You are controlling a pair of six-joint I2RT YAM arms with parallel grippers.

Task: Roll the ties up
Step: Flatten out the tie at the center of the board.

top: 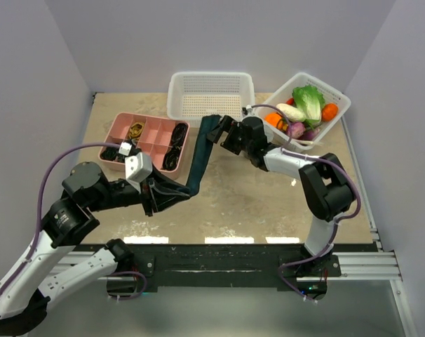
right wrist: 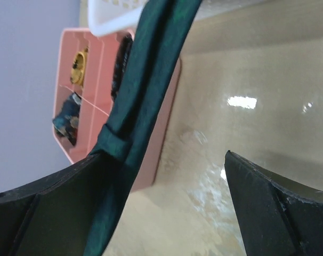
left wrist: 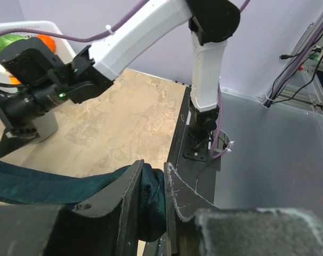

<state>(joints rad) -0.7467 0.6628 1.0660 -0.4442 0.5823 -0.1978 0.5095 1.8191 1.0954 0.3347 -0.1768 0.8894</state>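
The dark teal tie (top: 198, 158) stretches diagonally across the table from lower left to upper right, raised well above it. My left gripper (top: 158, 195) is shut on its bunched lower end, and the fabric shows squeezed between the fingers in the left wrist view (left wrist: 151, 197). My right gripper (top: 223, 133) is at the tie's upper end, beside the white basket. In the right wrist view the gripper (right wrist: 164, 160) has its jaws wide apart. The tie (right wrist: 145, 80) lies along the inside of the left finger, and the right finger stands well clear of it.
A pink compartment tray (top: 149, 117) with small items sits just left of the tie and also shows in the right wrist view (right wrist: 167, 117). An empty white basket (top: 172, 98) stands at the back. A white basket (top: 342, 105) of vegetables stands at back right.
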